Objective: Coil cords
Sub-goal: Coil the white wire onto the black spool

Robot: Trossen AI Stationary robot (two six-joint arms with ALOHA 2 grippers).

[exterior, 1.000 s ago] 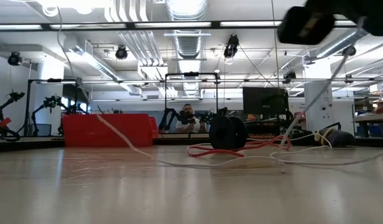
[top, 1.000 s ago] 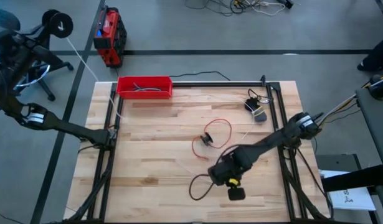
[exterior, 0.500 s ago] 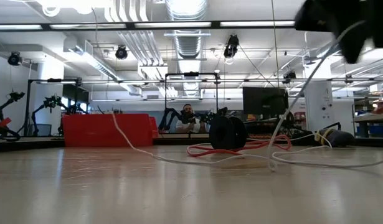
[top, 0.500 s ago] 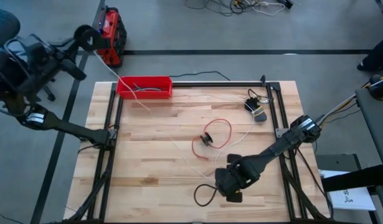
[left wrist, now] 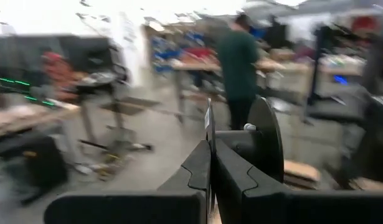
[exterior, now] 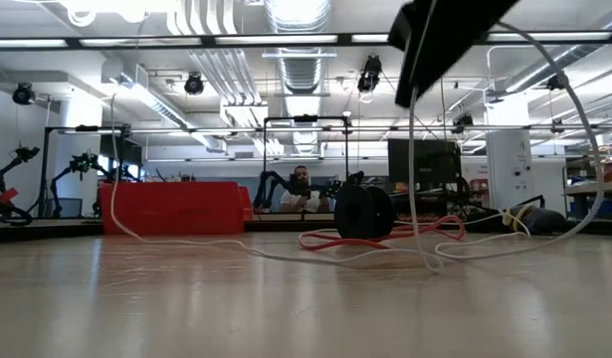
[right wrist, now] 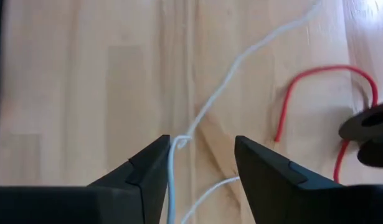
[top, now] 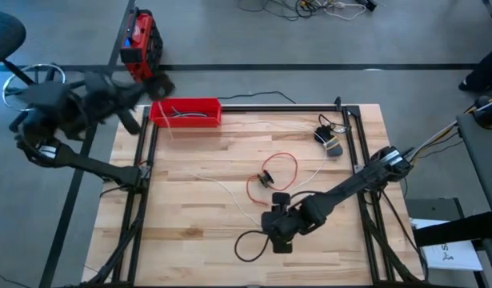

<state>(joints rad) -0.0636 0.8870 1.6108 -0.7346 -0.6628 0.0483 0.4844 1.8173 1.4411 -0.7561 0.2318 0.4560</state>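
Observation:
The white cord point(top: 216, 186) runs from beyond the table's far left corner across the boards to my right gripper point(top: 278, 237), then on toward the back right. My right gripper is open above the middle near part of the table, with the cord between its fingers point(right wrist: 172, 144). The red cord point(top: 282, 170) lies looped at mid-table with its black disc point(top: 267, 178) standing on edge. My left gripper point(top: 148, 88) is in the air beside the red tray point(top: 186, 110), shut on the white cord's black disc point(left wrist: 266, 140). My left gripper pinches the flat round flange of the black disc point(left wrist: 261, 163) between its two shut fingers, and the disc is lifted clear of the table. My right gripper stays open, fingers pointing down. The white cord point(right wrist: 171, 163) lies along the inner edge of one finger. The cord point(exterior: 413, 169) rises from the table to the gripper and arcs down again.
A black and yellow object point(top: 330, 141) lies at the back right. A thin dark loop of cable point(top: 250, 244) lies near my right gripper. A red device point(top: 138, 46) stands on the floor past the far left corner. A person point(left wrist: 238, 59) stands in the room beyond.
My left gripper has swung with the black disc from far out on the left toward the red tray. The white cord still hangs through the air from the disc down to the table. My right gripper has gone toward the table's left edge with the cord between its fingers.

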